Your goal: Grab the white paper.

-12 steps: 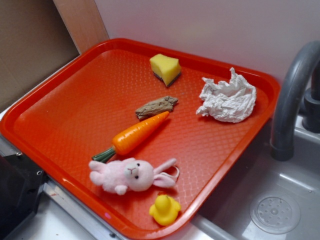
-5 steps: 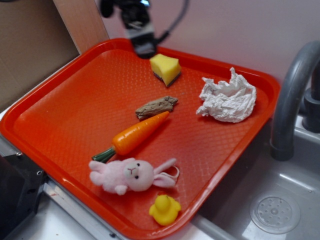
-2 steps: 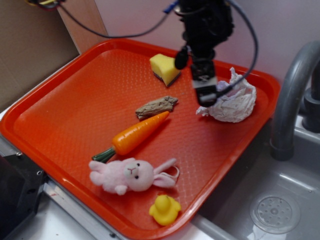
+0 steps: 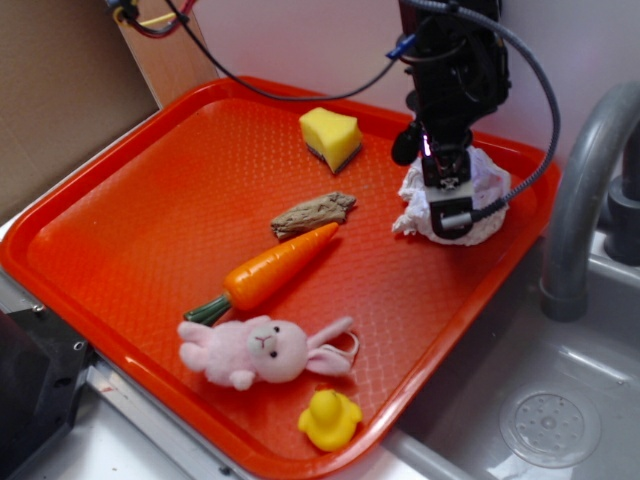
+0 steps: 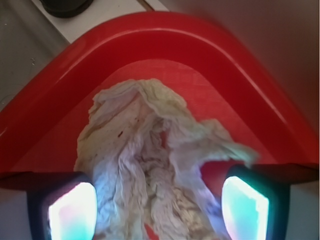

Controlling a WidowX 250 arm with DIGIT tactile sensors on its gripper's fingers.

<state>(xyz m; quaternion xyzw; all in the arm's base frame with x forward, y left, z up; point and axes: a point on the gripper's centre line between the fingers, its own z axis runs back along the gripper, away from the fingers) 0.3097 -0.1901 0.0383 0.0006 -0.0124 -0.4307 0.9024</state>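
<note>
Gripper: black robot gripper (image 5: 159, 210) spread wide, one glowing finger pad (image 5: 73, 212) on each side of the paper, which fills the gap between them. Pads look just beside or brushing the paper's flanks; firm contact can't be told. Nothing gripped.
Gripper, exterior view: the gripper (image 4: 452, 205) hangs straight down over the wad, covering its middle.
Paper: crumpled white tissue paper wad (image 5: 150, 165), heavily creased, lying in the rounded far right corner of the orange-red plastic tray (image 4: 120, 240).
Paper axis: in the wrist view, long axis runs from between the pads toward the tray corner; a loose flap sticks out toward the right pad.
Paper, exterior view: paper (image 4: 490, 190) shows either side of the gripper.
Neighbours: yellow sponge block (image 4: 330, 135) near, to the left; brown wood scrap (image 4: 312, 213) and orange toy carrot (image 4: 275, 268) toward tray centre.
</note>
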